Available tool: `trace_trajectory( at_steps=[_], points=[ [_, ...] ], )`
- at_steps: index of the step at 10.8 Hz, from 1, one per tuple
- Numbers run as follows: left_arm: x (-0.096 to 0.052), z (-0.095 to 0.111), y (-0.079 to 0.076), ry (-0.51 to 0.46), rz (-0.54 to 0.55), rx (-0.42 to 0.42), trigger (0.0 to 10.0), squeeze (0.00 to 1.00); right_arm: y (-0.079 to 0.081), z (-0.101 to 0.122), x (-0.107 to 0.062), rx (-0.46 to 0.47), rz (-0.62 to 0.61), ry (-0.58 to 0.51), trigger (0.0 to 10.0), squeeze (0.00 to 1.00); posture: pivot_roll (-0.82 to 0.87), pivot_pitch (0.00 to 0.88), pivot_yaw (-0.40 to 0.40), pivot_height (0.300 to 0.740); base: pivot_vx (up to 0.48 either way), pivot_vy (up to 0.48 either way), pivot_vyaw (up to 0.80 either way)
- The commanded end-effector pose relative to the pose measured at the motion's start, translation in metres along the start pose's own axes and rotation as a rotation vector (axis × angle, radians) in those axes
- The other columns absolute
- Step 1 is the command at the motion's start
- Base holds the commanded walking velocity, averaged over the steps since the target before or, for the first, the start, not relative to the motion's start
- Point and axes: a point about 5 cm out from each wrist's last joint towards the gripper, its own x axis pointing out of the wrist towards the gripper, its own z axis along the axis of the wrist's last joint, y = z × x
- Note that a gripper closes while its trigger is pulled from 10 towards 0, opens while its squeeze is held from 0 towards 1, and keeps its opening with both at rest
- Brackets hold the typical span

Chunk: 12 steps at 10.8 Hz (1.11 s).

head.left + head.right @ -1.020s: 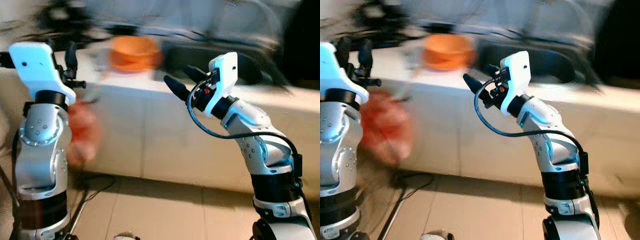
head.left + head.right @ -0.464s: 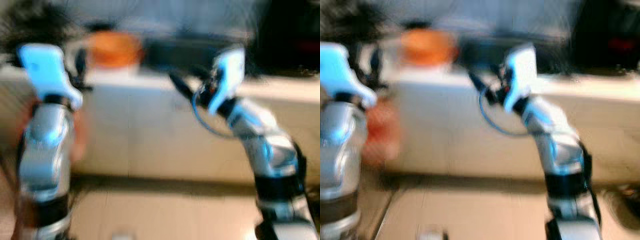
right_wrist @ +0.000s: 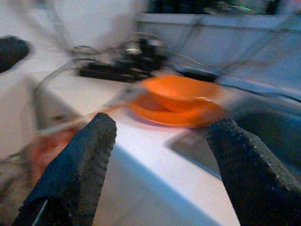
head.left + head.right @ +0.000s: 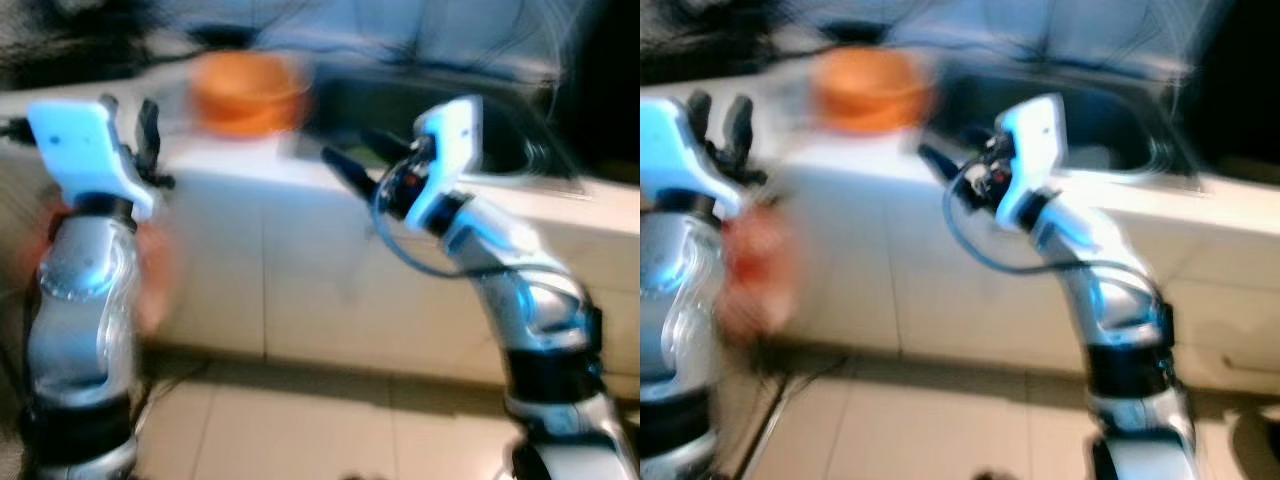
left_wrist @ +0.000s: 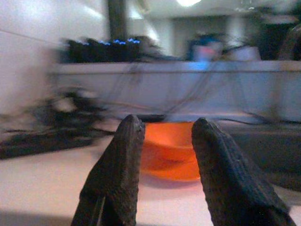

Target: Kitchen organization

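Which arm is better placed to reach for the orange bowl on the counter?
Probably the left. The left gripper is open and lined up on the orange bowl; the right gripper, also open, sits nearer the sink. Blur limits certainty.

All views motion-blurred. Orange bowl (image 4: 247, 92) beside the sink is smeared, contents unreadable. Dark clutter (image 5: 61, 117) at counter's back edge unidentifiable. Reddish blob (image 4: 755, 270) below counter edge unclear.

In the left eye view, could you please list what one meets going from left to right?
Left gripper → orange bowl on the counter → right gripper → sink.
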Motion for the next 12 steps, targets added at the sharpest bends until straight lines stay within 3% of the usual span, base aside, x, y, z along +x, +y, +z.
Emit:
trace_trajectory(
  at_steps=[1,3,6,8,12],
  points=[
    [0.0,0.008,0.006,-0.029,0.021,0.017,10.0,0.0,0.006,0.005,0.004,-0.005,0.018,-0.016,10.0,0.0,0.18,0.067,-0.042,0.74,0.0,0.0,0.0],
    [0.0,0.006,0.007,-0.017,0.031,0.022,10.0,0.0,0.007,0.005,0.004,-0.005,0.018,-0.015,10.0,0.0,0.18,0.065,-0.042,0.74,0.0,0.0,0.0],
    [0.0,-0.007,0.033,0.075,0.175,0.037,10.0,0.0,0.006,0.004,0.004,-0.001,0.027,-0.011,10.0,0.0,0.19,0.063,-0.044,0.74,0.0,0.0,0.0],
    [0.002,-0.023,0.044,0.172,0.221,0.011,10.0,0.0,0.012,-0.003,0.001,0.056,0.094,0.048,10.0,0.0,0.19,0.062,-0.043,0.74,0.0,0.0,0.0],
    [0.009,-0.026,0.065,0.234,0.283,-0.025,10.0,0.0,0.024,-0.013,-0.011,0.085,0.213,0.134,10.0,0.0,0.19,0.068,-0.04,0.74,0.0,0.0,0.0]
  ],
)
